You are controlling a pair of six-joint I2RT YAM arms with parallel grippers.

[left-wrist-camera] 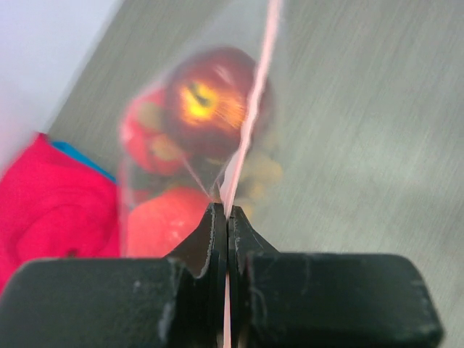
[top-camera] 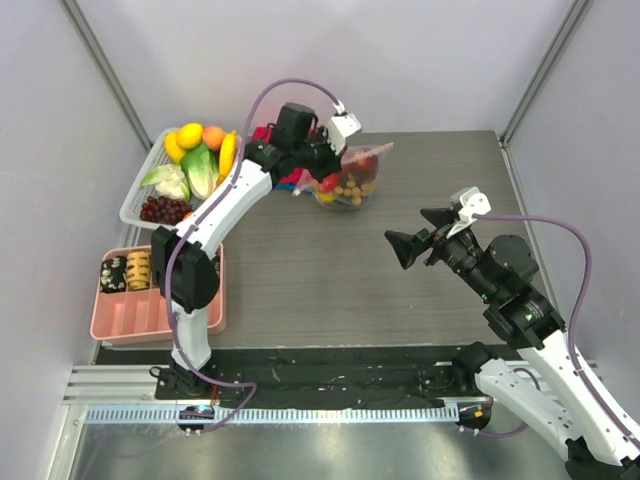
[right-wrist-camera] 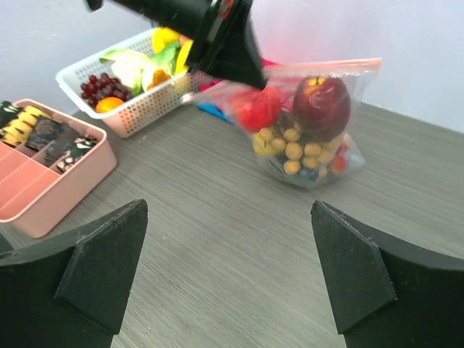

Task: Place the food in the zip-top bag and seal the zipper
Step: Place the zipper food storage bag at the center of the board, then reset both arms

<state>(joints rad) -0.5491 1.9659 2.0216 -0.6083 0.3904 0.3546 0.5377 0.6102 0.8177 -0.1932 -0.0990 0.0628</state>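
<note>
Pink plastic is what my left fingers (left-wrist-camera: 227,217) are clamped on. They are pressed flat together on the zipper (left-wrist-camera: 250,123) of the zip-top bag (right-wrist-camera: 312,138), gripping it partway along. From there the strip runs along the top of the bag to its far corner. I cannot tell whether it is sealed along that whole length.

The bag sits at the back of the desk (top-camera: 330,290), bulging, with its mouth edge uppermost. Inside it I see food: a dark red apple (right-wrist-camera: 321,105), a bunch of yellow grapes (right-wrist-camera: 290,145) below it, and a bright red piece (right-wrist-camera: 254,109) to the left. A red cloth (left-wrist-camera: 51,196) lies just beside the bag, on the side of the white basket (top-camera: 135,200).

The basket holds more food: a lemon (top-camera: 190,133), an orange (top-camera: 213,136), a banana (top-camera: 228,152), a green leafy vegetable (top-camera: 198,172) and dark red grapes (top-camera: 163,209). A pink tray (top-camera: 150,325) with compartments sits nearer to me on the left, with a few dark and yellow pieces at one end.

My right fingers (top-camera: 417,232) are spread wide and hold nothing. They hang over the right part of the desk, well apart from the bag and pointing toward it.
</note>
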